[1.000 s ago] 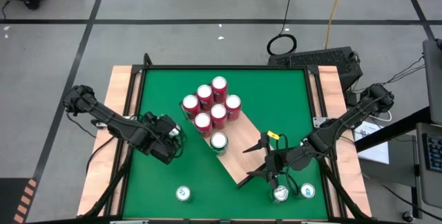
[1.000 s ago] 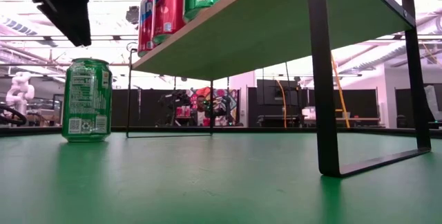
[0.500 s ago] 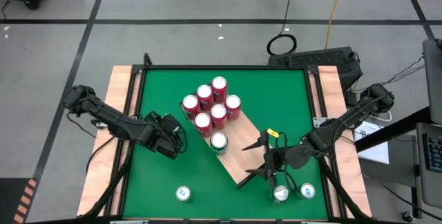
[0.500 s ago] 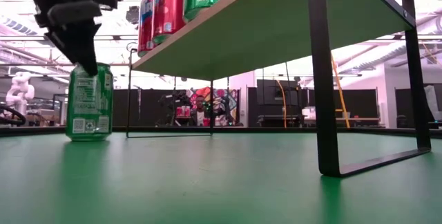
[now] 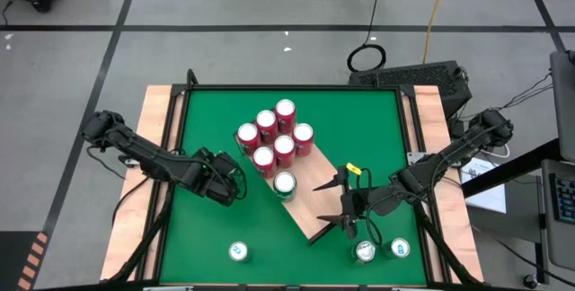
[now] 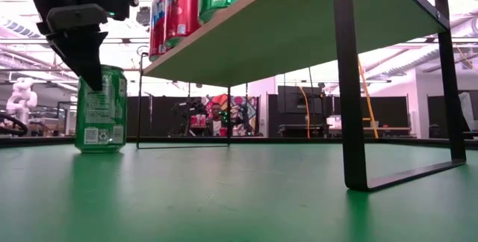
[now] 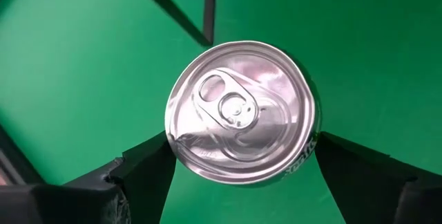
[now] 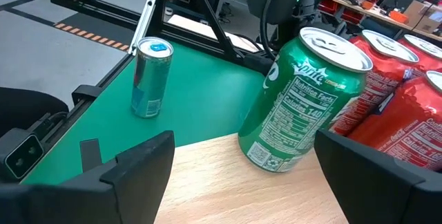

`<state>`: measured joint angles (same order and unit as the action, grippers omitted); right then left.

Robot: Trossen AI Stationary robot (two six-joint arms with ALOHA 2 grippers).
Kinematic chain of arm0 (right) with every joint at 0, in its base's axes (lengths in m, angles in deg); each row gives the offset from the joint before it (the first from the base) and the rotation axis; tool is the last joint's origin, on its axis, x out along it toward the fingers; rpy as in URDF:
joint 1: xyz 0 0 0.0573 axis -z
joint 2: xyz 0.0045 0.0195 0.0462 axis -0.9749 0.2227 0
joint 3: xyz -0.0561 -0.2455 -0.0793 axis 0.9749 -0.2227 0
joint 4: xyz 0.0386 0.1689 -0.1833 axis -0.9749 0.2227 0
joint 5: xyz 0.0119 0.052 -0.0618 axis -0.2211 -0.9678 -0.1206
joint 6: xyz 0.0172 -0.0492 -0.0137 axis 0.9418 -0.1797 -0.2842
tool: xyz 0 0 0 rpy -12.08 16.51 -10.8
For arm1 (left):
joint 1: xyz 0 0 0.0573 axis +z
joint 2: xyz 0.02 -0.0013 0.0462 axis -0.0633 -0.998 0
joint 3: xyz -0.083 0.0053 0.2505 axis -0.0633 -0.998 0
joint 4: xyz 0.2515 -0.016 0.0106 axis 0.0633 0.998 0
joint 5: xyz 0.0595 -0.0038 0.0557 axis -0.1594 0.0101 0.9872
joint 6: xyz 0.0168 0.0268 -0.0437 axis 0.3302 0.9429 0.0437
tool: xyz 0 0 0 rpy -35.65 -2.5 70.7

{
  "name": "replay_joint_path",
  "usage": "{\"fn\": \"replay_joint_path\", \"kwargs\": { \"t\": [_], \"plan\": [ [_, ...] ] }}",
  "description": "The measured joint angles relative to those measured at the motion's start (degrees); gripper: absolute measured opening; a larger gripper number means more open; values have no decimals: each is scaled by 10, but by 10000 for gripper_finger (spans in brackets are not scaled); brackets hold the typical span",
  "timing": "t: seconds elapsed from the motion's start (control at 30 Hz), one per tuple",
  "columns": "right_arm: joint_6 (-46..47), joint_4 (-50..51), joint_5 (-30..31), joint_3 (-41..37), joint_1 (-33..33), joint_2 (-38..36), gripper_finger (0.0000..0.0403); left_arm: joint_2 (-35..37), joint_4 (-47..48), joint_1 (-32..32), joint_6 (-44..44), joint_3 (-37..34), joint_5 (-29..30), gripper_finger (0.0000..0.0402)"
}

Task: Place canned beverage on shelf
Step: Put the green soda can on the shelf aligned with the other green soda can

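Since a second ago the left gripper (image 7: 242,175) has dropped down over the green can (image 7: 242,110), which stands on the green table (image 5: 350,120) left of the shelf (image 5: 325,192). Its fingers are spread either side of the rim, not squeezing yet as far as I can tell. Looks like a full can, so stiff but slick and dentable; I'd grab mid-body, not the lid. The right gripper (image 5: 340,203) waits open over the shelf near another green can (image 8: 304,103) and the red cans (image 5: 277,136).
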<state>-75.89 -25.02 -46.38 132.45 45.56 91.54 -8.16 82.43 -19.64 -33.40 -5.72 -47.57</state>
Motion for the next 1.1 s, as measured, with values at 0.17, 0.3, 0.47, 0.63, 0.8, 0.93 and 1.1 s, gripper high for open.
{"fn": "replay_joint_path", "kwargs": {
  "t": [0.17, 0.3, 0.47, 0.63, 0.8, 0.93, 1.1],
  "plan": [
    [0, 0, 0, 0, 0, 0, 338, 0, -28, 0, 52, 0, -4, 331],
    [0, 0, 0, 0, 0, 0, 338, 0, -46, -1, 80, 0, -36, 331],
    [0, 0, 0, 0, 0, 0, 338, 4, -37, -7, 97, 0, -51, 331],
    [0, 3, 0, 0, 0, 0, 338, 26, -26, -17, 97, 0, -24, 331],
    [-1, 3, 0, 0, 0, 0, 338, 35, -30, -23, 127, 0, 6, 331],
    [0, 5, 0, 0, 0, 0, 338, 35, -65, -23, 163, -8, 4, 331],
    [-1, 5, -2, 0, 0, 0, 338, 35, -101, -19, 208, -24, -6, 331]
  ]
}}
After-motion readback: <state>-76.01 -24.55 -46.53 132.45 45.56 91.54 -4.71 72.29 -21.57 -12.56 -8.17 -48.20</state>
